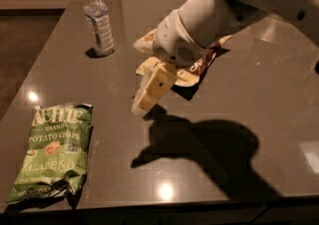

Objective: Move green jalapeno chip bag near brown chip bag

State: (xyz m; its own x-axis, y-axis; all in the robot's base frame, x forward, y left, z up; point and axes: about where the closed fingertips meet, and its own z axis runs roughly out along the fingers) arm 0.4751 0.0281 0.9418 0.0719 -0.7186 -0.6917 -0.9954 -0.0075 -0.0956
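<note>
Green bag (50, 157) lies flat at the near left corner of the table (271, 94), its long side running away from the front edge, white lettering facing up, bottom end crumpled. Nothing touches it. Past it, toward the middle of the dark top, a broad shadow (199, 144) of the arm spreads over the surface. Above the shadow's left end hangs the gripper (142, 103), cream-coloured, tilted down and to the left with its tip well above the table; whether it is spread or pressed together cannot be told from this angle, and it carries nothing that can be seen. It is well apart from the green bag, to that bag's right and farther back. The arm (199, 25) comes in from the upper right, a thick white wrist sloping down to the gripper. Behind and partly under the wrist lies the brown bag (198, 68), mostly hidden, cream ends showing on either side. Farthest back on the left, a water bottle (98, 22) stands upright.
</note>
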